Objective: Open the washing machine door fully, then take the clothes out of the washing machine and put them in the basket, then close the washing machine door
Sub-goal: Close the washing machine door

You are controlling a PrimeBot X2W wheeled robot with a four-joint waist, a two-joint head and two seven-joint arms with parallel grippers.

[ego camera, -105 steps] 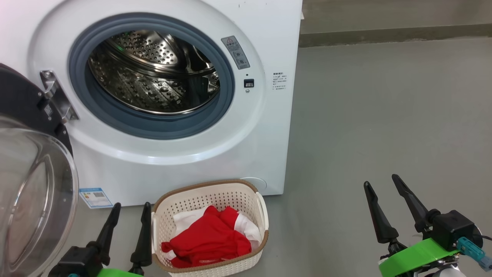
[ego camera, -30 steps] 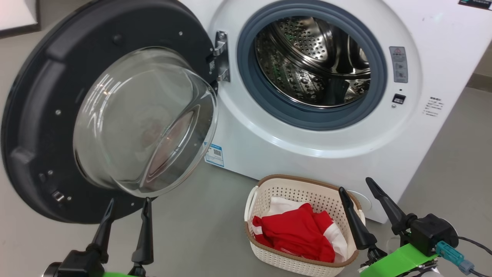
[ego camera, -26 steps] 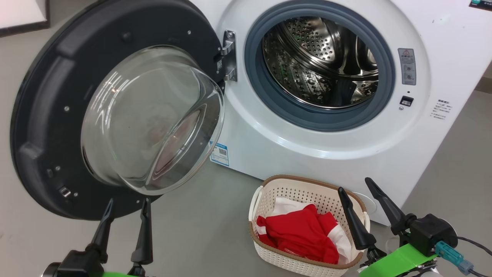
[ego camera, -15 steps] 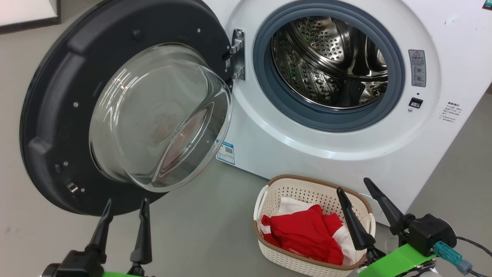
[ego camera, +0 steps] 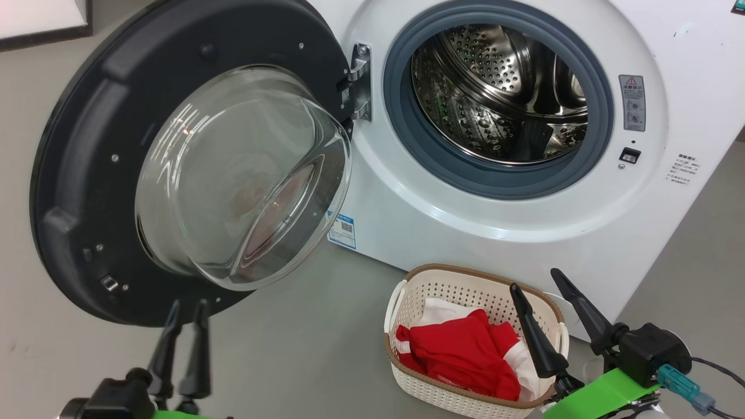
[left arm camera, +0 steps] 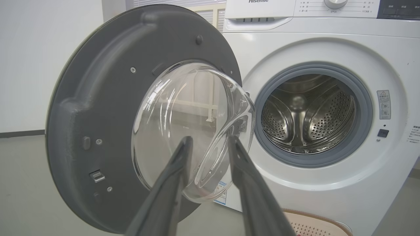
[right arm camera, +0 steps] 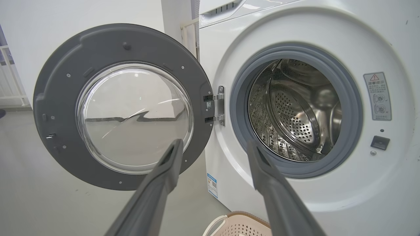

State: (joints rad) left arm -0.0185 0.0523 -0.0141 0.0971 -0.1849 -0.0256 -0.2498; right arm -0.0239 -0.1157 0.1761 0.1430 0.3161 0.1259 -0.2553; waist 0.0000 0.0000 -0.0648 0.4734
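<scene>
The washing machine door (ego camera: 87, 145) stands swung wide to the left, its black rim and clear glass bowl (ego camera: 244, 174) facing me. The white washing machine (ego camera: 407, 221) shows a bare steel drum (ego camera: 495, 99). Red and white clothes (ego camera: 460, 355) lie in the cream basket (ego camera: 465, 273) on the floor before the machine. My left gripper (ego camera: 188, 304) sits low, just under the door's bottom rim, fingers narrowly apart around nothing; in the left wrist view the left gripper (left arm camera: 210, 141) points at the glass bowl. My right gripper (ego camera: 534, 279) stands open by the basket's right end.
Grey floor (ego camera: 302, 361) stretches under the door and left of the basket. A dark-framed white panel (ego camera: 35, 23) is at the top left. A blue label (ego camera: 341, 230) marks the machine's lower front. A cable (ego camera: 716, 366) trails from my right wrist.
My left gripper's fingers have drawn closer together. The door, basket and right gripper stay as they were; the head view shifted slightly a second ago.
</scene>
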